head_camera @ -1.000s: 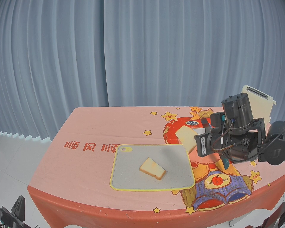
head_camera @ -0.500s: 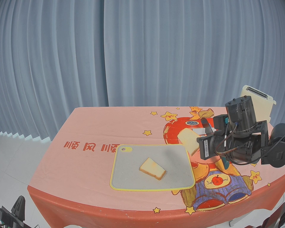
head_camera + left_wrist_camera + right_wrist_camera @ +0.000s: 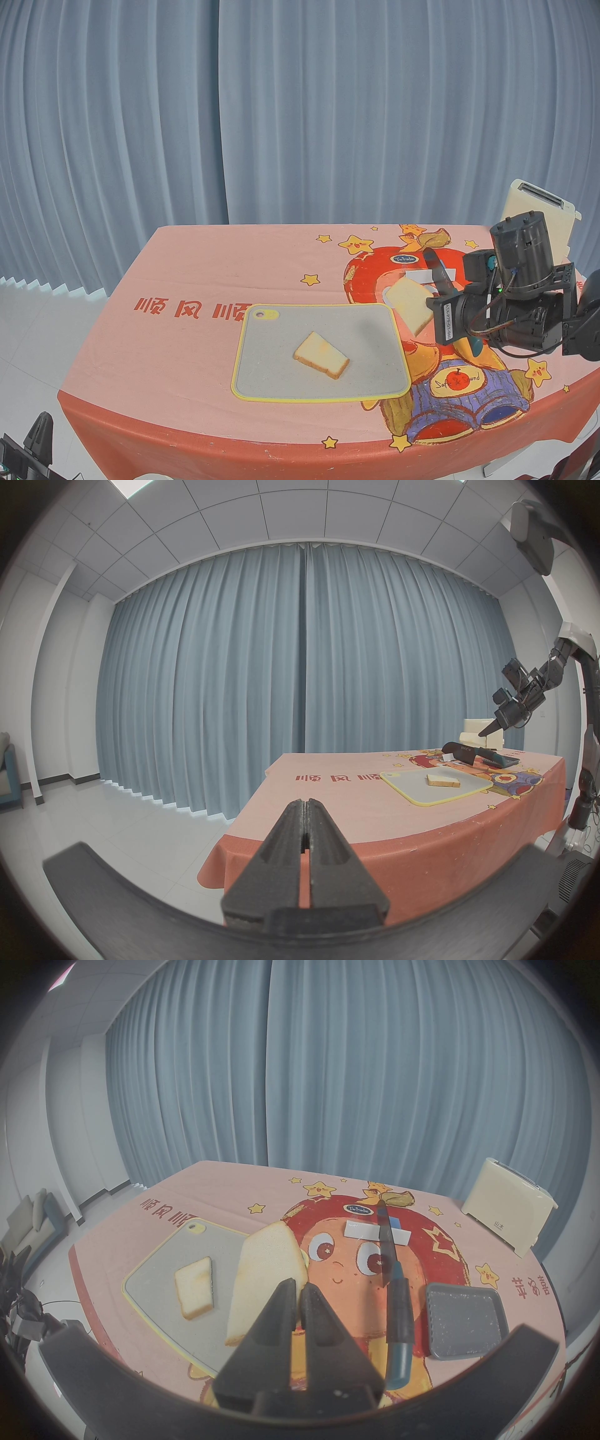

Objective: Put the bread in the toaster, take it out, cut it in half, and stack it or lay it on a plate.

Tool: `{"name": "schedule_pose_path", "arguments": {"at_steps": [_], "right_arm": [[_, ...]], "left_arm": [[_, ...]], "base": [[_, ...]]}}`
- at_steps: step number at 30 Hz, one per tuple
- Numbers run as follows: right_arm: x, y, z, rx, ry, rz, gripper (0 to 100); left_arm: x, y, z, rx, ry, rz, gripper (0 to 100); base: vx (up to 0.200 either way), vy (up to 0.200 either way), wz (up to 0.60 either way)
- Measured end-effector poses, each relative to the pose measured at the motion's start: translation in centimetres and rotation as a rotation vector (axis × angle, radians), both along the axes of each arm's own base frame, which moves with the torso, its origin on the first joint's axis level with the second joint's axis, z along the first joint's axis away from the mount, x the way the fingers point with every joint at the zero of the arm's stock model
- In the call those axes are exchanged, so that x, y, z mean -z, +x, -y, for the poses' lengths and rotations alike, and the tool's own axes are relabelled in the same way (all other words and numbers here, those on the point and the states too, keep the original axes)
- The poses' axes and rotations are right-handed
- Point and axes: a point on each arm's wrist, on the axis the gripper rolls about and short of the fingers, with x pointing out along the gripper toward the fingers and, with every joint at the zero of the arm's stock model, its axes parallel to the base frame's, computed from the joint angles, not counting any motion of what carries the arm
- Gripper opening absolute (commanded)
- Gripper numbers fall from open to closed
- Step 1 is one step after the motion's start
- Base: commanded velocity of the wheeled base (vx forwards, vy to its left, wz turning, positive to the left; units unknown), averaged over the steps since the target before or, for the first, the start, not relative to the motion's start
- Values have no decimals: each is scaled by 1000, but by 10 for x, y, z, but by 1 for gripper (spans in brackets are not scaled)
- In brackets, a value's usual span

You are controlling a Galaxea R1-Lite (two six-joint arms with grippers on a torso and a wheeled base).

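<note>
One toasted bread half point(image 3: 320, 355) lies on the grey, yellow-rimmed cutting board point(image 3: 375, 384). My right gripper point(image 3: 299, 1292) is shut on the other bread half point(image 3: 410, 305), holding it tilted in the air just past the board's right edge. That held bread half point(image 3: 265, 1275) stands upright between the fingers in the right wrist view. A grey plate point(image 3: 464, 1320) lies on the table to the right of the knife point(image 3: 394, 1285). The cream toaster point(image 3: 540, 215) stands at the far right corner. My left gripper point(image 3: 306, 820) is shut and empty, low off the table's left corner.
The black-bladed knife point(image 3: 437, 272) with a teal handle rests on a white block point(image 3: 377, 1232), between the held bread and the plate. An orange-pink cloth with a cartoon print covers the table point(image 3: 206, 269). A blue curtain hangs behind.
My right gripper has carried the bread half to the right and slightly lower, away from the board. The half on the board and the left gripper have not moved.
</note>
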Motion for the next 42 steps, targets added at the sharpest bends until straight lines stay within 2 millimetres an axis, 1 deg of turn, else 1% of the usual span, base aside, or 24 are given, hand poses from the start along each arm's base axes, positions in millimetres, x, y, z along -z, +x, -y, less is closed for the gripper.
{"name": "schedule_pose_path", "arguments": {"at_steps": [5, 10, 17, 31, 42], "right_arm": [[5, -6, 8, 9, -1, -5, 0], [5, -8, 14, 20, 35, 44, 0], [6, -12, 21, 31, 32, 49, 0], [4, -14, 25, 37, 36, 56, 0], [-1, -18, 28, 35, 44, 72, 0]], "left_arm": [[0, 0, 0, 0, 0, 0, 0], [0, 0, 0, 0, 0, 0, 0], [0, 0, 0, 0, 0, 0, 0], [0, 0, 0, 0, 0, 0, 0], [0, 0, 0, 0, 0, 0, 0]], "base": [[0, 0, 0], [0, 0, 0], [0, 0, 0], [0, 0, 0], [0, 0, 0]]}}
